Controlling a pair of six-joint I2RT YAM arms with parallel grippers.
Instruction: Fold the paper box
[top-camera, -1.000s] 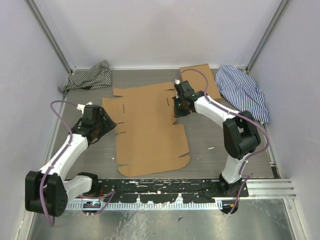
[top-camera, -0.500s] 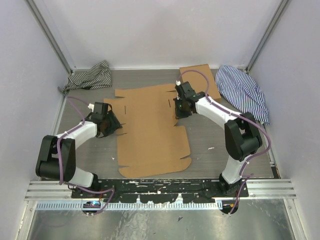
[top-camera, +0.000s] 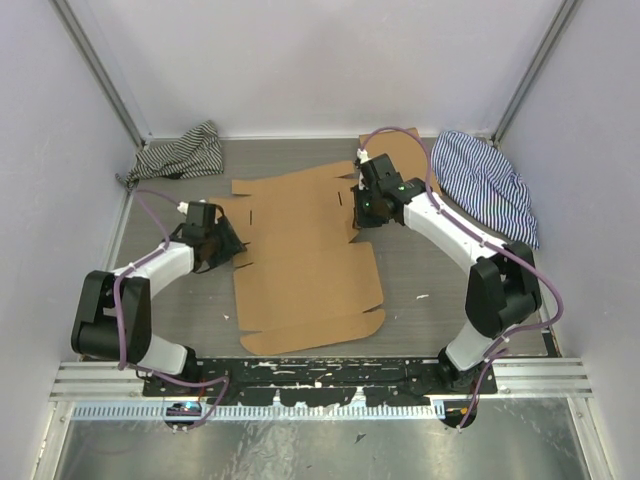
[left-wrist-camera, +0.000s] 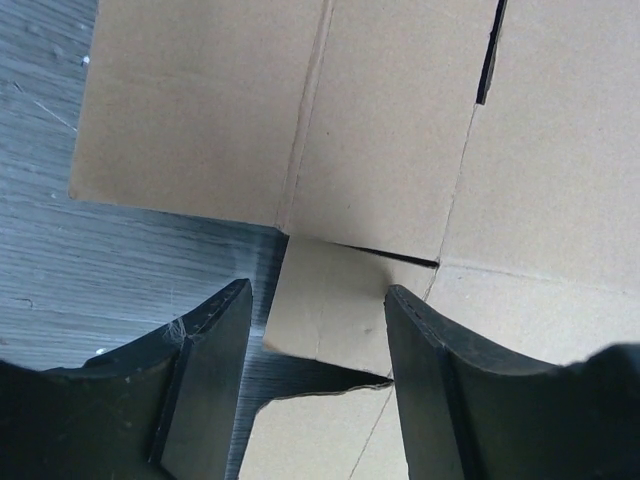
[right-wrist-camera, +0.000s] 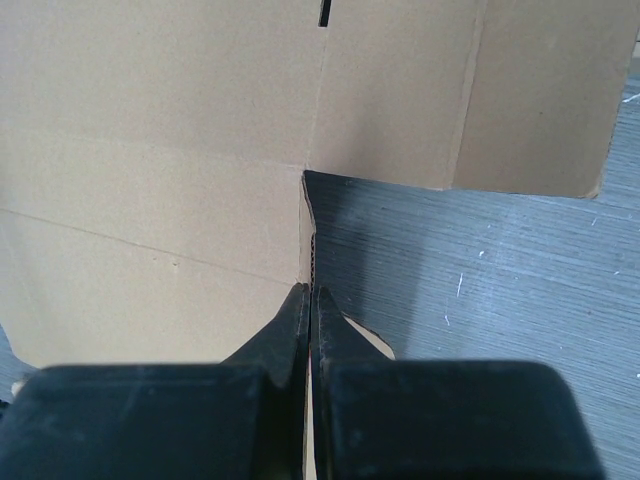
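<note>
The paper box lies unfolded and mostly flat in the middle of the table, a brown die-cut sheet with flaps and slots. My left gripper is open at its left edge. In the left wrist view its fingers straddle a small side tab without touching it. My right gripper is shut on the sheet's right edge, at a notch between panels. In the right wrist view the corrugated edge runs in between the closed fingertips, with the sheet spreading to the left.
A smaller flat piece of brown cardboard lies at the back right, partly behind the right arm. A dark striped cloth is bunched at the back left and a blue striped cloth at the back right. Walls close in on three sides.
My left arm has folded in and brought its open gripper to the sheet's left tab. My right gripper has risen a little, and the sheet has shifted slightly with it.
</note>
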